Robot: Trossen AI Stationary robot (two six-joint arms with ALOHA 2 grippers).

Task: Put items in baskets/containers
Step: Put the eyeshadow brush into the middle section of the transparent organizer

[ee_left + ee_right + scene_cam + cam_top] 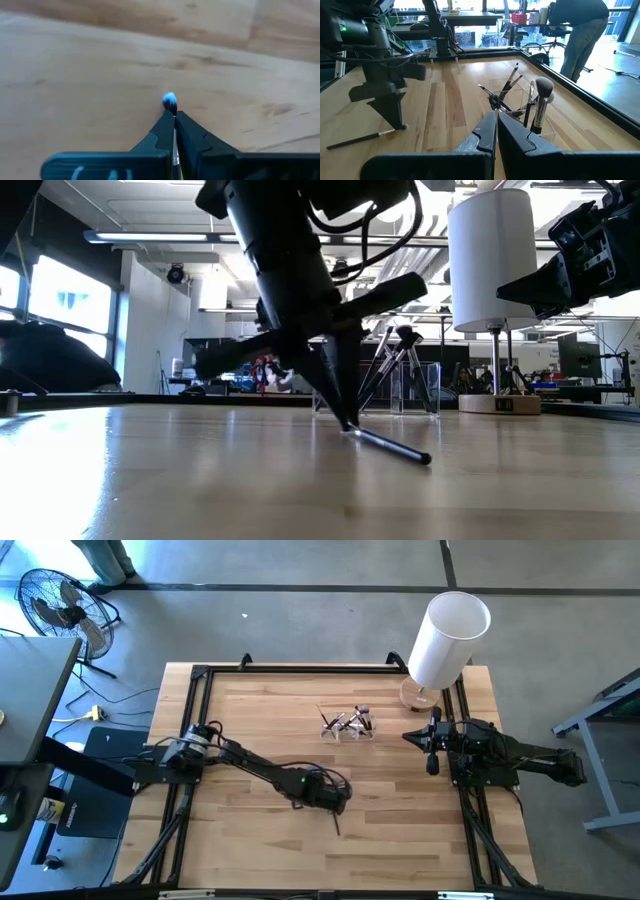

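Observation:
A thin dark makeup brush lies on the wood table near the middle, its handle running toward the near edge. My left gripper points down over the brush's far end and is shut on it. The clear tray stands farther back with several brushes leaning in it. My right gripper hovers above the table's right side, level, pointing toward the tray, shut and holding nothing. My left gripper pinches the brush between its two fingers at the bristle end, on the silver ferrule. The pale-tipped bristles stick out past the fingertips. The fingers come from above, pointing down. The handle's free end rests on the table.
A tall white cylinder stands on a round wooden base at the table's far right corner. A black frame rims the table. A person stands in the room beyond the table, and a fan sits on the floor.

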